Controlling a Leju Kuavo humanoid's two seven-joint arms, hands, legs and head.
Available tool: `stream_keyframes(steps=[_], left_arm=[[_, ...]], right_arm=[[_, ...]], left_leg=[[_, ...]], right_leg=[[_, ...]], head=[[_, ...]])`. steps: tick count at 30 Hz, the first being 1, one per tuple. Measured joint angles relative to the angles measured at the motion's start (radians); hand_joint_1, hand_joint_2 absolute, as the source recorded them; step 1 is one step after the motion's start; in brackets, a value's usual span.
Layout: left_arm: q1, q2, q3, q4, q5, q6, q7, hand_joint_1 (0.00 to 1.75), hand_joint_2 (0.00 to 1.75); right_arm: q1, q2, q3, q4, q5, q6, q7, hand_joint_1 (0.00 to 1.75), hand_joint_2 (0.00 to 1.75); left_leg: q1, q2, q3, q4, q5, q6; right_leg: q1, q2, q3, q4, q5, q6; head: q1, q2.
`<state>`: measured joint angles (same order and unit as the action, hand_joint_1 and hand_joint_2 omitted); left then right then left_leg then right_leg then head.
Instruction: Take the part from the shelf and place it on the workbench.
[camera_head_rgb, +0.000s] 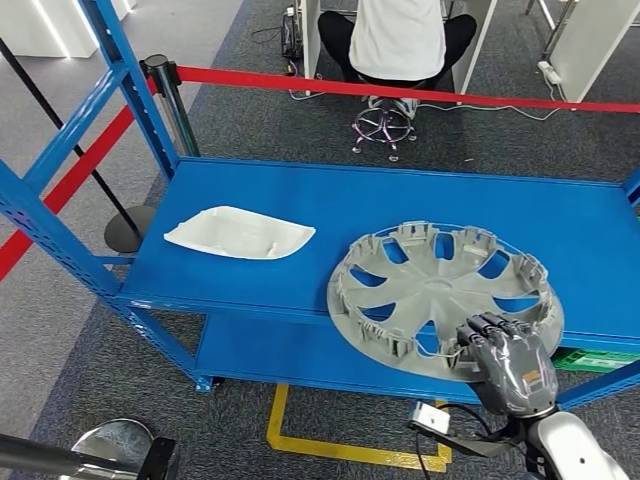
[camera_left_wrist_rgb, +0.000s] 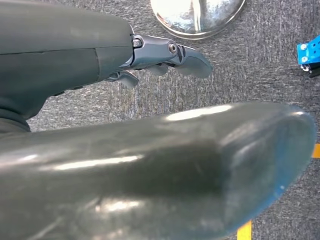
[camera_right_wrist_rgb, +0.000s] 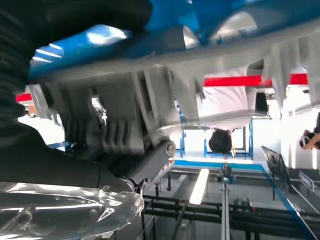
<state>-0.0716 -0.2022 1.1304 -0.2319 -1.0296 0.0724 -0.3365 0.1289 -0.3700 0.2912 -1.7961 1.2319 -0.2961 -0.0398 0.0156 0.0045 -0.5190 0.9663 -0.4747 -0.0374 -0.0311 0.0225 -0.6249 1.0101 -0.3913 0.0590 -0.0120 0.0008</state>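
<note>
A grey wheel cover (camera_head_rgb: 441, 290) lies face down on the blue shelf (camera_head_rgb: 302, 190), its near rim hanging over the front edge. My right hand (camera_head_rgb: 509, 365) grips that near rim, fingers curled over the top. In the right wrist view the cover's ribbed rim (camera_right_wrist_rgb: 158, 95) lies against the fingers (camera_right_wrist_rgb: 151, 162). A flat white part (camera_head_rgb: 238, 233) lies to the left on the same shelf. My left hand (camera_left_wrist_rgb: 166, 52) hangs over the carpet with straight fingers and holds nothing.
A lower shelf board (camera_head_rgb: 302, 350) sits under the top one, with a green crate (camera_head_rgb: 596, 358) at its right. Red barrier tape (camera_head_rgb: 377, 90) on a black post (camera_head_rgb: 170, 100) runs behind. A person (camera_head_rgb: 400, 35) sits beyond it. A shiny post base (camera_head_rgb: 113, 440) stands near left.
</note>
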Motion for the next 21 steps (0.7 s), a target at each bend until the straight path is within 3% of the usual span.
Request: stream_keyframes(steps=[4, 10, 14, 16, 20, 21], left_arm=[[-0.001, 0.000, 0.002, 0.000, -0.003, 0.000, 0.000, 0.00, 0.00], [-0.001, 0.000, 0.002, 0.000, -0.009, -0.003, 0.000, 0.00, 0.00], [-0.001, 0.000, 0.002, 0.000, -0.015, -0.003, 0.000, 0.00, 0.00], [-0.002, -0.001, 0.002, 0.000, -0.015, -0.004, 0.000, 0.00, 0.00], [-0.002, -0.002, 0.003, 0.000, -0.016, -0.004, 0.000, 0.00, 0.00], [-0.002, -0.002, 0.003, 0.000, -0.016, -0.004, 0.000, 0.00, 0.00]], right_arm=[[0.000, 0.000, -0.004, -0.002, 0.000, 0.000, -0.002, 1.75, 1.75], [0.000, 0.000, -0.016, 0.020, -0.007, 0.015, -0.006, 1.72, 1.75], [0.002, 0.000, -0.017, 0.028, -0.006, 0.023, -0.006, 0.00, 1.75], [0.002, 0.000, -0.018, 0.029, -0.003, 0.026, -0.005, 0.00, 1.75], [0.003, 0.000, -0.017, 0.031, 0.001, 0.029, -0.002, 1.75, 1.75], [0.003, 0.000, -0.017, 0.032, 0.002, 0.031, -0.001, 1.75, 1.75]], left_leg=[[0.000, 0.000, 0.000, 0.000, 0.000, 0.000], [0.000, 0.000, 0.000, 0.000, 0.000, 0.000], [0.000, 0.000, 0.000, 0.000, 0.000, 0.000], [0.000, 0.000, 0.000, 0.000, 0.000, 0.000], [0.000, 0.000, 0.000, 0.000, 0.000, 0.000], [0.000, 0.000, 0.000, 0.000, 0.000, 0.000]], right_leg=[[0.000, 0.000, 0.000, 0.000, 0.000, 0.000], [0.000, 0.000, 0.000, 0.000, 0.000, 0.000], [0.000, 0.000, 0.000, 0.000, 0.000, 0.000], [0.000, 0.000, 0.000, 0.000, 0.000, 0.000], [0.000, 0.000, 0.000, 0.000, 0.000, 0.000], [0.000, 0.000, 0.000, 0.000, 0.000, 0.000]], head=[[0.000, 0.000], [0.000, 0.000], [0.000, 0.000], [0.000, 0.000], [0.000, 0.000], [0.000, 0.000]])
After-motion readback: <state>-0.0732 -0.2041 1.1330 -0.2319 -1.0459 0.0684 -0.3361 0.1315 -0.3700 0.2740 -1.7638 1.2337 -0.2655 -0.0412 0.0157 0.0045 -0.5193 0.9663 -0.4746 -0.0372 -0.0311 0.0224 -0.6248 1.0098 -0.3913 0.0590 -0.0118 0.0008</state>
